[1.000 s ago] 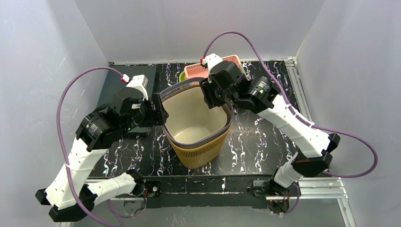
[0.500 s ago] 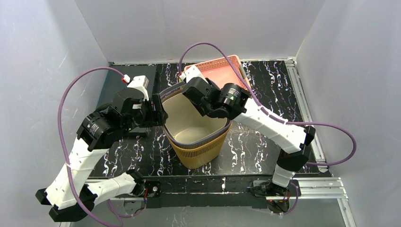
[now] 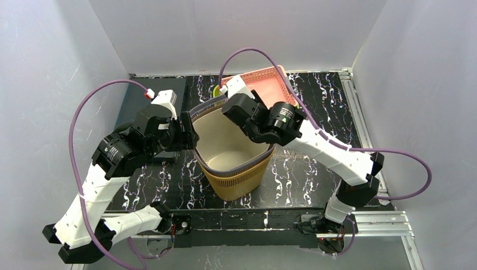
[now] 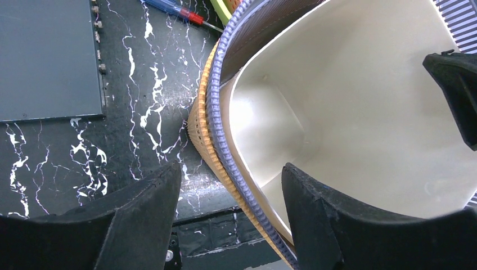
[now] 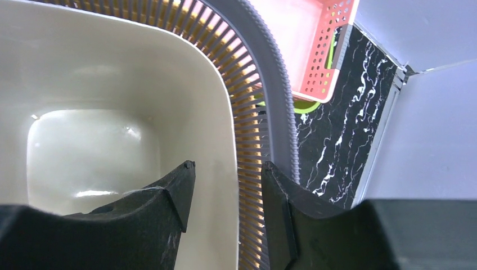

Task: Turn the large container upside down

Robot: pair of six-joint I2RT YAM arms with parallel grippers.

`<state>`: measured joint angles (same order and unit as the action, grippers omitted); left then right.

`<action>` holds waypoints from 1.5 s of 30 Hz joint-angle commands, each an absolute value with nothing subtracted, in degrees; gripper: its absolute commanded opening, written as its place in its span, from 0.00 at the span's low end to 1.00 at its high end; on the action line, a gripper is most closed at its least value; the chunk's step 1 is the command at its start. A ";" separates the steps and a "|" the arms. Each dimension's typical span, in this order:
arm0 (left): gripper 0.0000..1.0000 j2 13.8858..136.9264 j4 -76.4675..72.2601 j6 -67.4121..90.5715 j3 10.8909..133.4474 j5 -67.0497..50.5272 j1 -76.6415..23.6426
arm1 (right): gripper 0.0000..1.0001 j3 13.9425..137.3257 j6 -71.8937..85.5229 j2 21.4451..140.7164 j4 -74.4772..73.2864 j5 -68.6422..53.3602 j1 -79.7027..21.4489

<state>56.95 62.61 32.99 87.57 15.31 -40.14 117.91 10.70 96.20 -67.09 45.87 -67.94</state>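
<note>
The left arm [image 3: 95,185] rises from its base, bends at the elbow and reaches in toward the middle of the table. The left gripper [image 4: 230,174] hangs over the left lip of the large tan basket-weave plastic container [image 3: 236,180]. Its two black fingers stand apart, one outside the wall and one inside. The rim passes between them with a gap showing on both sides.

The right arm [image 3: 337,157] stretches diagonally across to the far rim. The right gripper [image 5: 225,169] points down there, its fingers also spread astride the wall. There is room between the inner finger and the liner.

The container stands upright, mouth up, at the centre of the black marble-patterned table [image 3: 315,163]. Its outer wall is ribbed and slotted, and a ridged grey band runs round the top. Inside is a smooth, glossy cream liner with rounded corners.

Just behind it, close to the far rim, lies a pink perforated plastic tray [image 3: 270,84]. A yellow-green piece [image 5: 304,106] peeks out beneath the tray. A red-and-blue-handled screwdriver [image 4: 180,11] lies at the far left of the container, beside a flat dark grey panel [image 4: 50,56]. Bare tabletop lies to the right and at the near left, and white walls close in three sides.
</note>
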 commanded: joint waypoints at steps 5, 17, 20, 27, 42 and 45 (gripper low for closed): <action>0.64 57.13 63.46 32.64 87.60 16.26 -40.25 | 0.52 112.26 10.70 92.54 -61.86 44.42 -66.24; 0.62 57.12 63.46 32.71 87.93 17.08 -40.25 | 0.28 107.65 10.88 88.69 -57.00 33.39 -60.79; 0.61 57.13 63.46 32.67 88.15 17.52 -40.25 | 0.23 105.15 11.72 86.99 -54.88 29.06 -59.48; 0.57 57.36 63.69 32.14 89.57 18.89 -40.25 | 0.19 105.48 13.28 89.55 -57.77 28.96 -59.30; 0.47 59.16 68.27 31.64 94.56 26.76 -39.48 | 0.01 110.22 19.30 92.10 -53.25 25.42 -59.39; 0.46 60.48 69.69 30.38 96.99 27.97 -38.18 | 0.01 110.61 22.79 93.01 -52.80 25.87 -59.58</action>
